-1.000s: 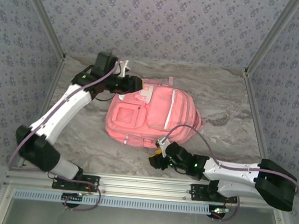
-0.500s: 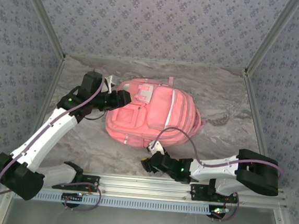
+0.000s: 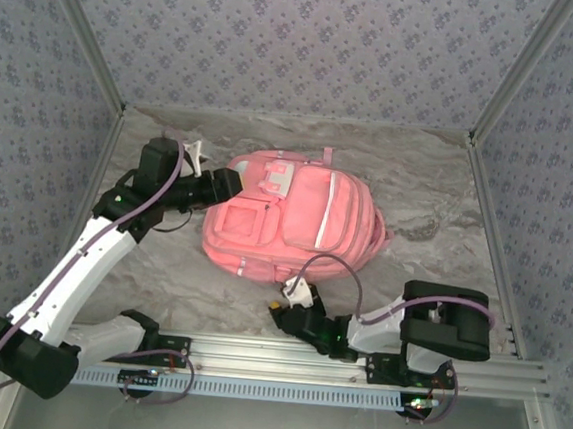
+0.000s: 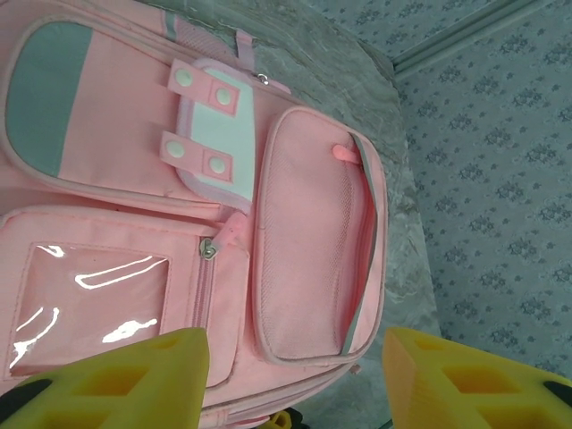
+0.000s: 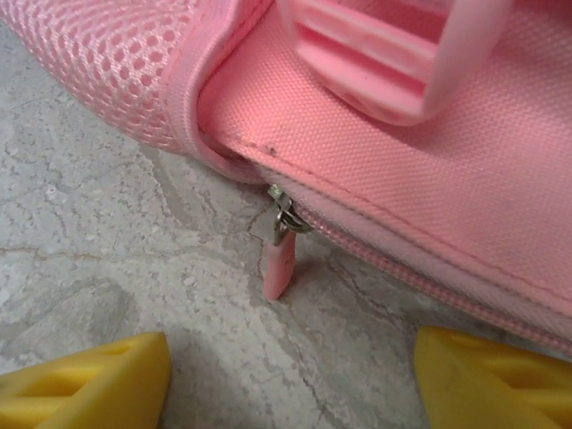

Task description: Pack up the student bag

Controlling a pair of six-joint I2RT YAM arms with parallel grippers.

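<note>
Where the large pink fabric backpack (image 3: 296, 220) ends at its near edge on the grey marbled counter (image 3: 438, 198), the right claw (image 3: 280, 307) sits low just in front of that edge. From the right wrist, this claw (image 5: 290, 384) is spread wide, its yellow fingers (image 5: 85, 380) holding nothing. Just beyond and between them, a small pink zipper pull (image 5: 279, 259) hangs from a metal slider at the backpack's seam (image 5: 402, 161) and lies on the counter (image 5: 89, 223), apart from both fingers. Pink mesh fabric (image 5: 107, 63) lies to the left of the pull, and a pink plastic buckle (image 5: 393, 54) lies past it.

The backpack lies flat in the middle of the counter, front pockets facing up, with a white stripe (image 3: 325, 213) running along its front.

At the backpack's far left corner is the left claw (image 3: 231, 183); whether it touches the fabric cannot be told. From the left wrist, this claw (image 4: 295, 384) is also spread and empty. Past it the backpack (image 4: 304, 268) shows a clear window pocket (image 4: 89, 299) and a white patch with pink snap tabs (image 4: 210, 125).

Behind the backpack rises a blue-grey patterned wall (image 3: 301, 45).
</note>
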